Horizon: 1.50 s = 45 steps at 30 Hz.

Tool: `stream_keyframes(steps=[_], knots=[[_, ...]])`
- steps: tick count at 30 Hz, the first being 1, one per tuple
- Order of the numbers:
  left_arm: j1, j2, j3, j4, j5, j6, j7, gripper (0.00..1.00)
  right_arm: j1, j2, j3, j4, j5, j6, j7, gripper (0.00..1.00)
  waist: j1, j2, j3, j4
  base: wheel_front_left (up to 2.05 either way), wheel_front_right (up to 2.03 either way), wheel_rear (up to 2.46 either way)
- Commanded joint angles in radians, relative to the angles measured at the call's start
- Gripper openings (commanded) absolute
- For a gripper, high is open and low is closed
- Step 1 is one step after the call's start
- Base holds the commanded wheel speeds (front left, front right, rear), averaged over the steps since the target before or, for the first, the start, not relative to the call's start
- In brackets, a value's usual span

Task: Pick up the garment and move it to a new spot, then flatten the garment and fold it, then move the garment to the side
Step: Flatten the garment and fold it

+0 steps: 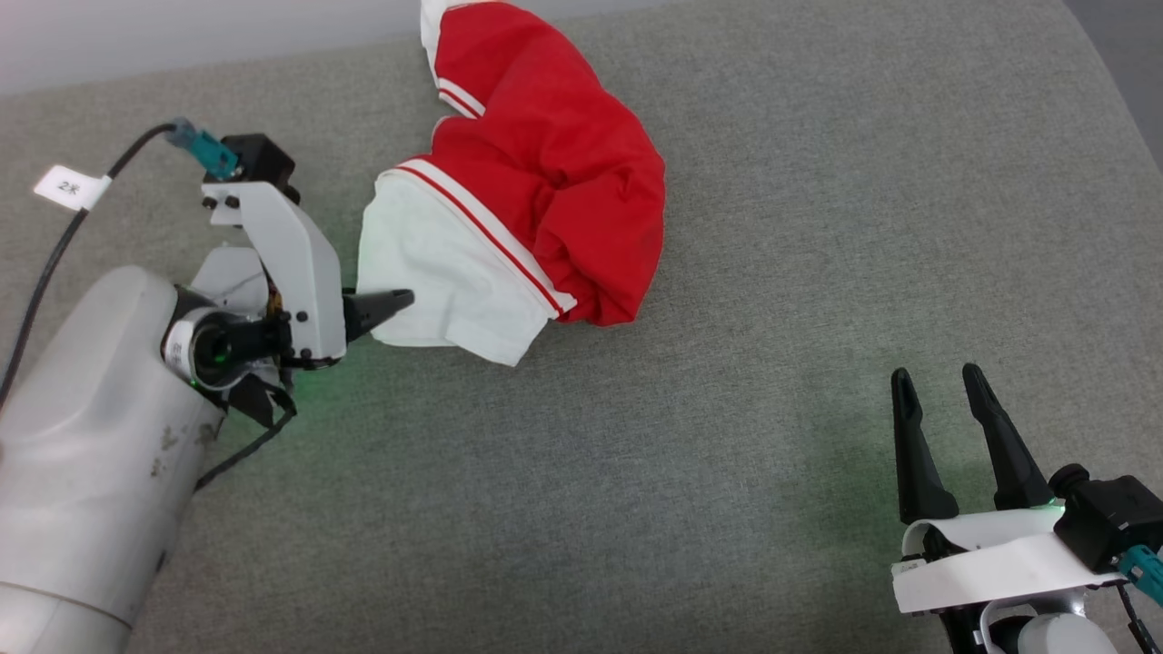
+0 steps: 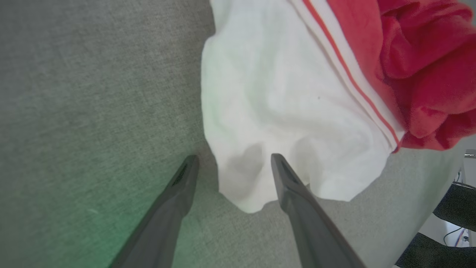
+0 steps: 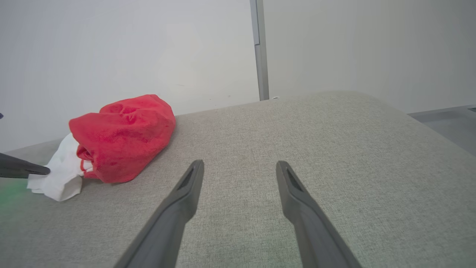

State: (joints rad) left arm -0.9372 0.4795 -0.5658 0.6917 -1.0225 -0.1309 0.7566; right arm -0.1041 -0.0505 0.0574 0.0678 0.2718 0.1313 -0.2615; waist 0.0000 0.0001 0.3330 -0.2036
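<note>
Head view: crumpled garment (image 1: 545, 182), 12 o'clock; left gripper (image 1: 400, 300) at white edge, right gripper (image 1: 936, 374) 4 o'clock, both spread, empty. Left wrist view: white corner between jaws. Right wrist view: garment 9 o'clock. Likely light, limp; pinch corner.

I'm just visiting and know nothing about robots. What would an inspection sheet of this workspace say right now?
Surface: grey woven pad, bare apart from the jersey.
Job's things: red and white jersey, crumpled in a heap, not yet flattened.
Clutter: nothing seen.
Pincers: left pincer open, its fingers either side of a white corner of the jersey; right pincer open over bare pad, away from the jersey.
Cables: black cable with a white tag runs to the left wrist.
Surroundings: pale wall with a grey upright strip behind the pad.
</note>
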Motion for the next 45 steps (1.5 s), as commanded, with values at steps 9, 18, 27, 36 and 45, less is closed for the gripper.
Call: stream_keyframes(steps=[9,18,27,36,45], knots=[[0.017,0.000,-0.041,-0.006,-0.047,0.001,0.036,0.00,-0.029,0.000,0.004,-0.003,0.011,-0.001,-0.005,1.00,0.0000,-0.0001,0.012,-0.002,0.00,0.00,0.00],[0.016,0.043,-0.034,-0.101,-0.104,0.001,0.003,0.00,0.014,0.000,-0.020,0.010,-0.002,-0.001,-0.005,1.00,0.0000,-0.0001,-0.049,0.070,0.00,0.00,0.00],[0.073,0.224,0.006,-0.275,-0.154,0.019,0.072,0.00,0.035,0.000,-0.016,0.021,-0.023,-0.001,-0.003,1.00,0.0000,-0.0001,-0.113,0.143,0.00,0.00,0.00],[0.103,0.346,-0.003,-0.266,-0.069,0.088,0.076,0.00,0.031,0.000,0.001,0.018,-0.026,-0.001,-0.003,1.00,0.0000,-0.0001,-0.104,0.137,0.00,0.00,0.00],[0.129,0.377,-0.041,-0.096,0.026,0.101,0.004,0.00,0.023,0.000,-0.013,0.010,-0.031,-0.001,-0.003,1.00,0.0000,-0.0001,-0.063,0.091,0.00,0.00,0.00]])
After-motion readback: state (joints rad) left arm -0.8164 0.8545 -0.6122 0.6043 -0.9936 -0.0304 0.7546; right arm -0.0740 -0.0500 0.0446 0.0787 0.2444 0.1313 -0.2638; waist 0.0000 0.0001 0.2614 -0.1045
